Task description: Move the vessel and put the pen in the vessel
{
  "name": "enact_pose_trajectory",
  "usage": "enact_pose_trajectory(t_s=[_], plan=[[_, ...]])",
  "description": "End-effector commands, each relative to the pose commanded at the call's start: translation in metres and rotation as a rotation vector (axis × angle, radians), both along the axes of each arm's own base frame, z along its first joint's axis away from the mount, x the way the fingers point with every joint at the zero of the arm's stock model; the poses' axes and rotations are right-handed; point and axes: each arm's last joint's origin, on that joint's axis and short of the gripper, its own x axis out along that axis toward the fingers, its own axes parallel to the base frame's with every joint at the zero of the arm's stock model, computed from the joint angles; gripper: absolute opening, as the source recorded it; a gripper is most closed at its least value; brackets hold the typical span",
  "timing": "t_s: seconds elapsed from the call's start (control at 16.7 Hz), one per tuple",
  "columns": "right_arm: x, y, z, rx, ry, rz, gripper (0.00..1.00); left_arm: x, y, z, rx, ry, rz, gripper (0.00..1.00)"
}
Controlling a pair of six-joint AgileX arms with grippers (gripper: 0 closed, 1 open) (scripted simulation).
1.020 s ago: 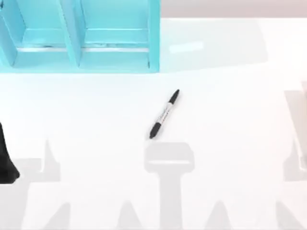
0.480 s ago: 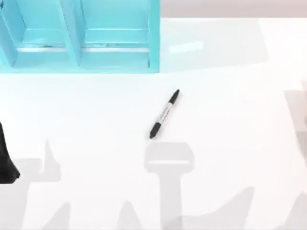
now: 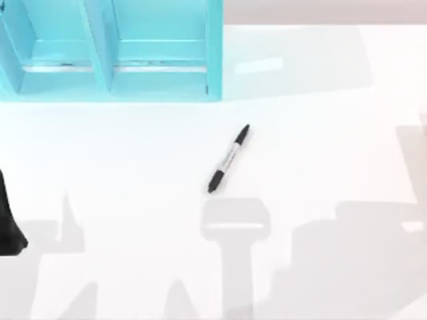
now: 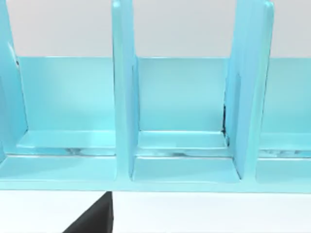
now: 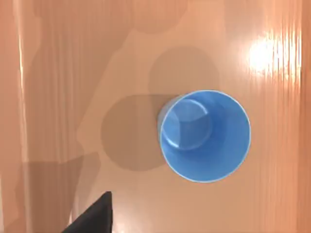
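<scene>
We are looking down into the upright cup (image 5: pixel 204 136) from the right wrist, on an orange-brown surface; we cannot tell the right gripper's opening. The pen (image 3: pixel 229 159) is lying mid-table, toward 5 o'clock of the shelf (image 3: pixel 110 50). We should be centring over the rim before descending.

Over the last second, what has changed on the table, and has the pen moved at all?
Only the shadows changed: a broad grey shadow has spread over the table's near right part, so the right arm seems to be moving overhead. The pen lies where it was, slanted near the middle, untouched. The teal shelf has not shifted, and the left arm stays parked at the left edge.
</scene>
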Motion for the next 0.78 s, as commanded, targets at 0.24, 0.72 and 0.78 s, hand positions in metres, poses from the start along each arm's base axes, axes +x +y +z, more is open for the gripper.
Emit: enact_pose_trajectory(t_s=[0.24,0.72,0.78], plan=[[0.035,-0.040,-0.021,0.084,0.201,-0.001,1.00,0.000,0.000,0.000,0.000,0.000,0.000,1.00],[0.046,-0.057,-0.034,0.129,0.283,0.001,1.00,0.000,0.000,0.000,0.000,0.000,0.000,1.00],[0.047,-0.055,-0.034,0.127,0.282,0.005,1.00,0.000,0.000,0.000,0.000,0.000,0.000,1.00]])
